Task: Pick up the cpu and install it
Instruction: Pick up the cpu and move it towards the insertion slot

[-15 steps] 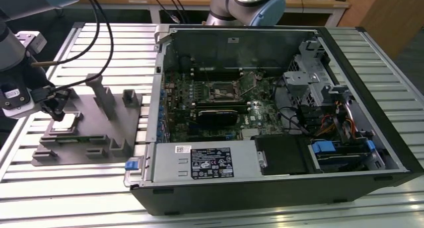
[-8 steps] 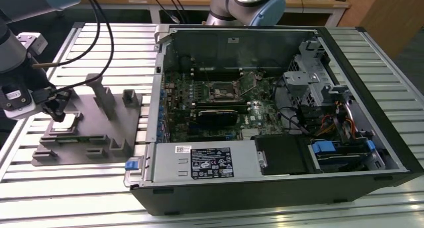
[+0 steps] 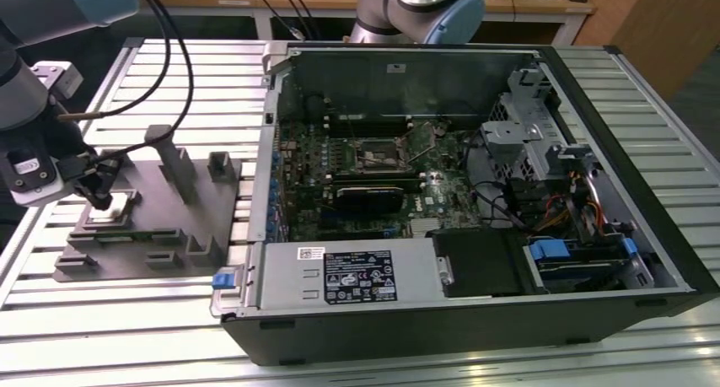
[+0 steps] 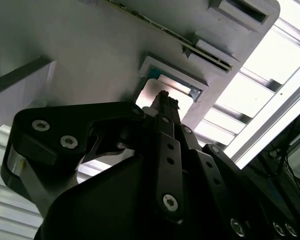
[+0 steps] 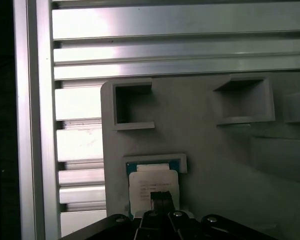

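Directly over the cpu [image 5: 142, 186] your jaws stand drawn together, holding nothing. Their tips are on or just off its silvery top, and neither wrist view lets you tell contact. The cpu lies flat in its pocket on the grey fixture [image 3: 169, 203], at 9 o'clock in the exterior view, not yet lifted. By my reading, you are at the pick-up step. A grasp calls for the jaws to spread past the chip's edges, then a level lift. The socket [image 3: 377, 155] sits in the open case [image 3: 585, 260], near the middle of the exterior view.
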